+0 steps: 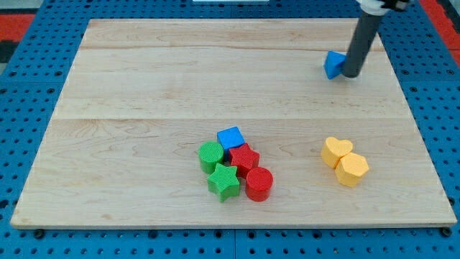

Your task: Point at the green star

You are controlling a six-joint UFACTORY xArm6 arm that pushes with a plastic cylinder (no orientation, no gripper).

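The green star point(223, 181) lies near the view's bottom centre, at the front of a tight cluster of blocks. My tip point(351, 74) is far from it, at the view's upper right, touching the right side of a small blue block point(333, 65) whose shape is partly hidden by the rod. The cluster also holds a green cylinder point(210, 154), a blue cube point(231, 137), a red star-like block point(244, 158) and a red cylinder point(259, 183), all touching or nearly touching the star.
A yellow heart point(336, 151) and a yellow hexagon point(352, 170) sit together at the view's lower right. The wooden board point(144, 86) lies on a blue perforated base.
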